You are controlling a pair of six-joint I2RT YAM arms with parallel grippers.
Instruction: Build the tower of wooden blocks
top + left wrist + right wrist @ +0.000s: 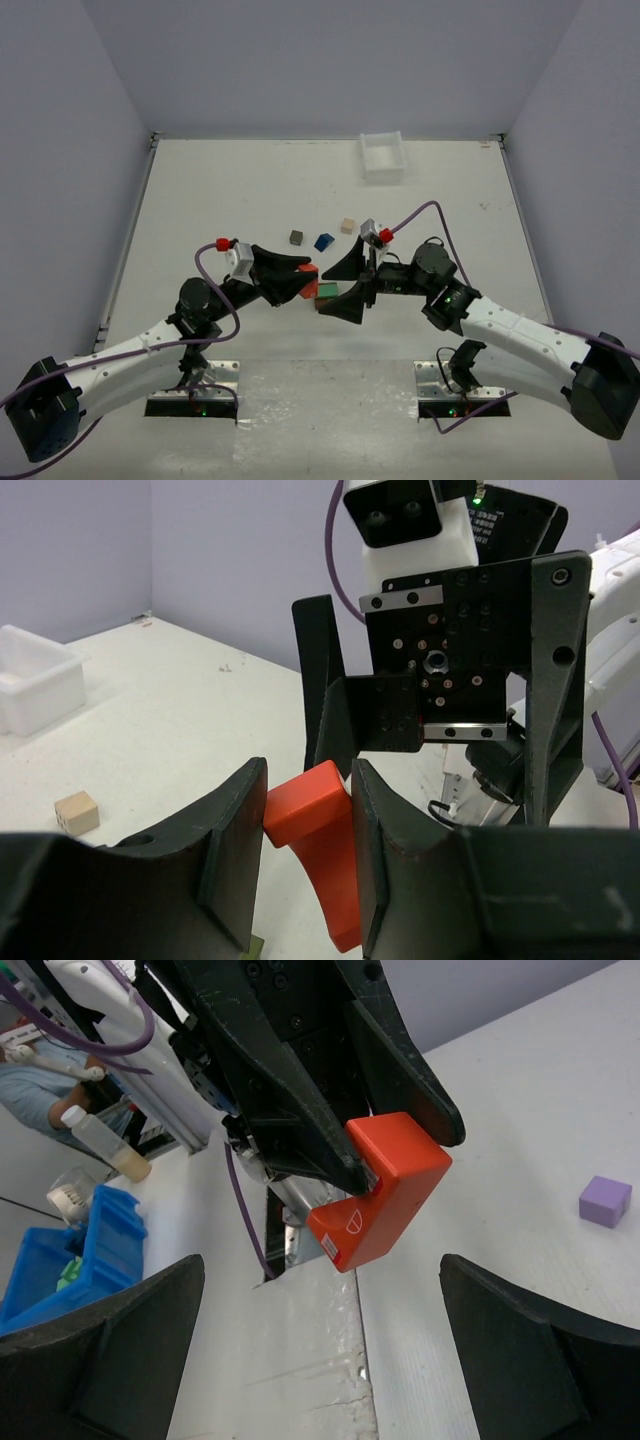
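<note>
Red-orange notched block (385,1190) tilted, clamped in left end effector (308,798).

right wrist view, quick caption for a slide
Left gripper holds a red-orange block, framed by the open right gripper; a purple cube lies off to the right.

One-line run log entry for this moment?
left gripper: shut on red-orange block | right gripper: open, facing block, apart

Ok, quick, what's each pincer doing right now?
Left pincer: shut on the red-orange block.
Right pincer: open, holding nothing.
</note>
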